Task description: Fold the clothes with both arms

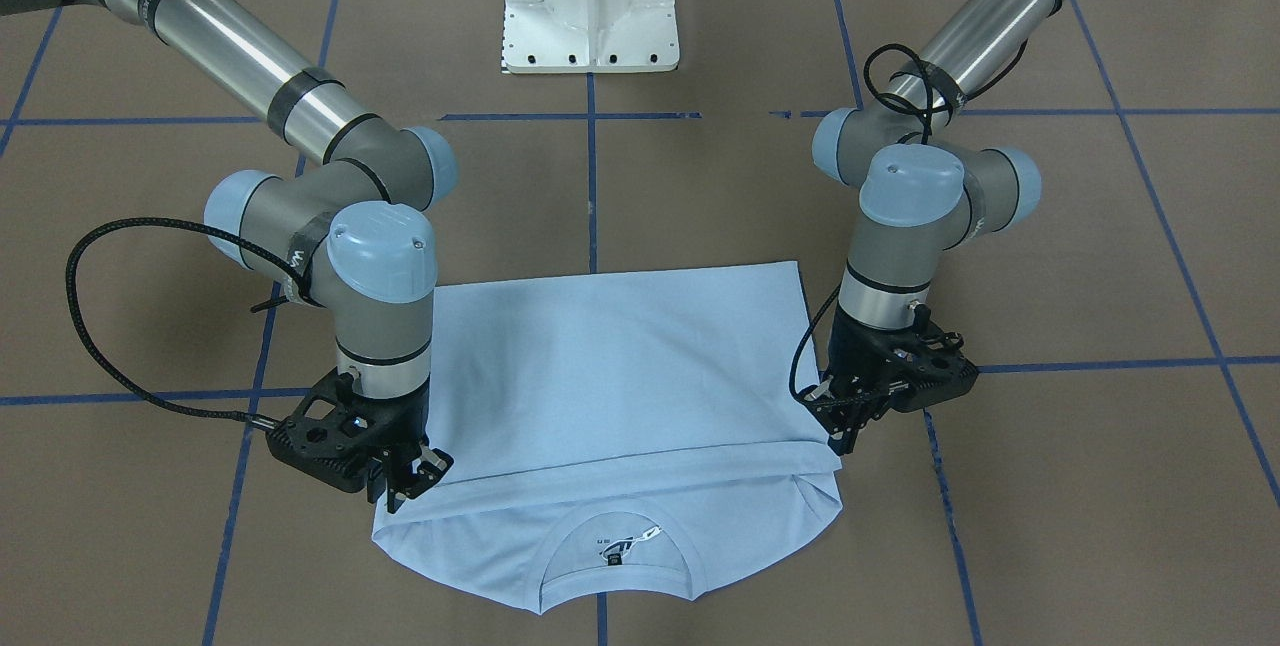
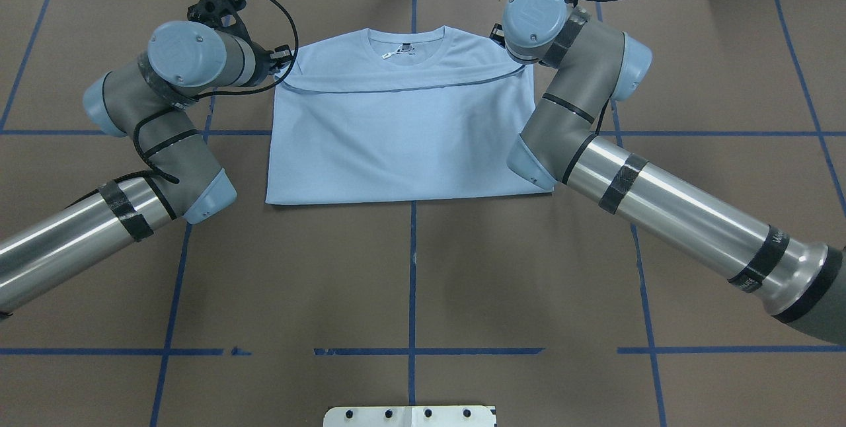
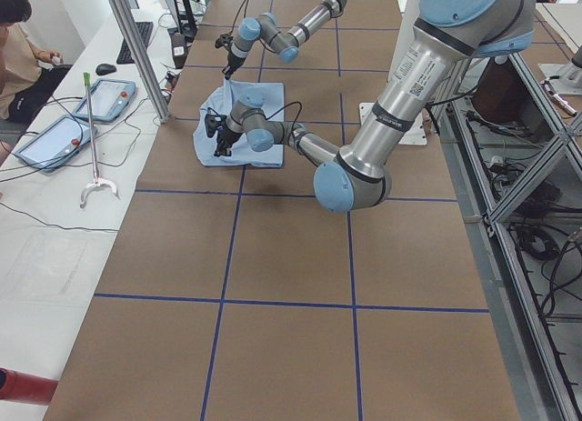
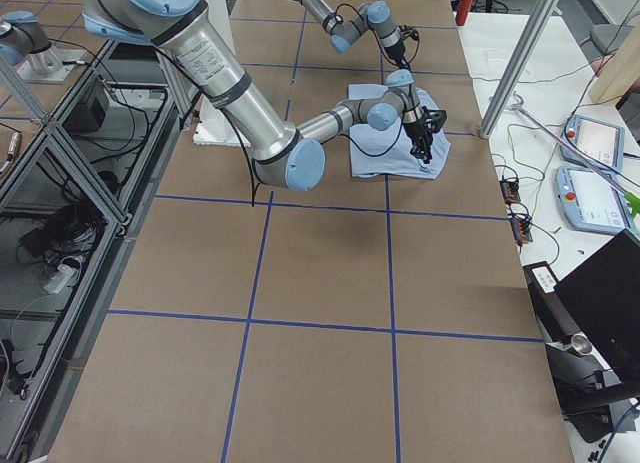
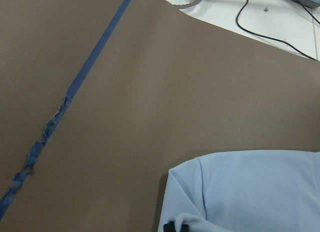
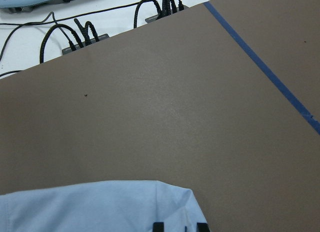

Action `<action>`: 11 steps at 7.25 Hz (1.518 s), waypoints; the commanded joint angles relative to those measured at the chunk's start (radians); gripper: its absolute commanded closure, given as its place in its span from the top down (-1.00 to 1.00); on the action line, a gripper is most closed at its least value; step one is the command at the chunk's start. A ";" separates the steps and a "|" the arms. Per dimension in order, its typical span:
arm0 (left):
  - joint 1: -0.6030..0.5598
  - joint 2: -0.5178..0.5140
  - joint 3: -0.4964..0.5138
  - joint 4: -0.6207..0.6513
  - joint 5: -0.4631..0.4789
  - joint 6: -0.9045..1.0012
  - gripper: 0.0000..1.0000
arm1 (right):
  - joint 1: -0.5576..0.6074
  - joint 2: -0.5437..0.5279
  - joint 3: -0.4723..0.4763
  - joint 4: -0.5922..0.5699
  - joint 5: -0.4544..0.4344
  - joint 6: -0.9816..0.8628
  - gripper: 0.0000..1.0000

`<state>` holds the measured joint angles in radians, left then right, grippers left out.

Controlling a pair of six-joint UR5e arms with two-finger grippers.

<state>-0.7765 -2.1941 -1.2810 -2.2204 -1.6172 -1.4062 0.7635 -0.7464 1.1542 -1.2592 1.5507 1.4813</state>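
Note:
The light blue T-shirt lies flat on the brown table, its lower half folded up to just below the ribbed collar. The neck label shows inside the collar. My left gripper is at one end of the folded-over hem; its fingertips stand close together on a raised ridge of cloth. My right gripper is at the other end, its fingertips close together at the corner of the fold. In the overhead view the right wrist hides it.
The white pedestal base stands behind the shirt. Blue tape lines cross the table. A side bench holds tablets, a grabber tool and cables. A person sits there.

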 commanded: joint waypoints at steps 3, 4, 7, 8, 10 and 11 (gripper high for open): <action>-0.017 0.017 -0.079 -0.091 -0.101 -0.143 0.23 | -0.055 -0.216 0.370 0.000 0.113 0.020 0.17; -0.015 0.017 -0.111 -0.097 -0.104 -0.161 0.13 | -0.093 -0.297 0.466 -0.005 0.114 0.077 0.19; -0.017 0.052 -0.168 -0.140 -0.127 -0.134 0.48 | -0.159 -0.407 0.516 0.003 0.132 0.218 0.22; -0.017 0.060 -0.182 -0.139 -0.127 -0.134 0.50 | -0.159 -0.419 0.536 0.001 0.190 0.250 0.25; -0.015 0.060 -0.181 -0.137 -0.125 -0.134 0.50 | -0.174 -0.441 0.535 0.003 0.195 0.297 0.26; -0.017 0.062 -0.181 -0.137 -0.124 -0.134 0.50 | -0.176 -0.441 0.529 0.003 0.195 0.297 0.27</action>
<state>-0.7921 -2.1339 -1.4612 -2.3579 -1.7424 -1.5401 0.5936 -1.1832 1.6883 -1.2565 1.7440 1.7694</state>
